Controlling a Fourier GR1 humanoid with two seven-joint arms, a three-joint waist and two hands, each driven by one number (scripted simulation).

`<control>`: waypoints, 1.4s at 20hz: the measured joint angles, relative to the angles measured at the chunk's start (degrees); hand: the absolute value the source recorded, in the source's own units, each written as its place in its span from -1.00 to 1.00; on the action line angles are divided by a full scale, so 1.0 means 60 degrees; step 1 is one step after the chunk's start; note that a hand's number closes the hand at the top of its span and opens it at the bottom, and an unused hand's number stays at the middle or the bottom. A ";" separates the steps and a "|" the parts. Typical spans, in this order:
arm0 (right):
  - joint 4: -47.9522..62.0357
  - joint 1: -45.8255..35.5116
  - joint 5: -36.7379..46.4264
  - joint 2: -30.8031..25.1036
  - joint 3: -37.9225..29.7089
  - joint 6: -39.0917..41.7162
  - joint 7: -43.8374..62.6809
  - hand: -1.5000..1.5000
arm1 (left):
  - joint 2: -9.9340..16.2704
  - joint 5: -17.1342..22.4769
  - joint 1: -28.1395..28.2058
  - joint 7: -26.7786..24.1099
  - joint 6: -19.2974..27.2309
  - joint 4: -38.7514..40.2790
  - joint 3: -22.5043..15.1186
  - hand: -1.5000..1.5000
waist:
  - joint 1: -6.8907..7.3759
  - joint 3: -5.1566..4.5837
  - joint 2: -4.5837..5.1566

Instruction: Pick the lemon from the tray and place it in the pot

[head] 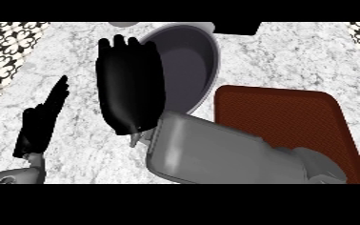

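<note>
- Head view shows no lemon anywhere: none lies on the tray (281, 119), and none can be seen in the part of the pot (184, 62) left uncovered.
- Whether the lemon sits under the right hand (130, 88) or deep in the pot, hidden by the arm, cannot be told.
- That right hand hangs over the pot's left rim, fingers bent down and curled under the palm, palm down; nothing shows between them.
- One grey pot stands on the marble counter (281, 52), with one dark-red tray just beside it on the right, partly covered by the right forearm (225, 157).
- One left hand (42, 119) rests open at the view's left edge, fingers up.
- Risk, as a judgement: if the lemon is under the palm, letting go this close to the rim could send it onto the counter outside the pot; the forearm lying low across the rim could also nudge the pot when it pulls away.
</note>
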 measured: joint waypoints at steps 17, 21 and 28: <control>0.6429 -0.1975 -0.2321 0.0075 -0.1193 -0.2874 -0.3338 1.00 | -0.0042 -0.0022 -0.0057 -0.0189 -0.0017 0.0083 0.0123 0.00 | -0.0019 0.0005 0.0146; 0.7485 -0.2015 -0.2706 0.0078 -0.1186 -0.3087 -0.4089 1.00 | -0.0042 -0.0019 -0.0029 -0.0217 -0.0096 0.0008 0.0074 0.00 | 0.0149 0.0004 0.0202; 0.8343 -0.1716 -0.4062 0.0079 -0.1951 -0.3611 -0.5390 -1.00 | -0.0130 -0.0087 -0.0243 -0.0187 -0.0084 -0.0007 -0.0048 0.00 | 0.0368 0.0012 0.0311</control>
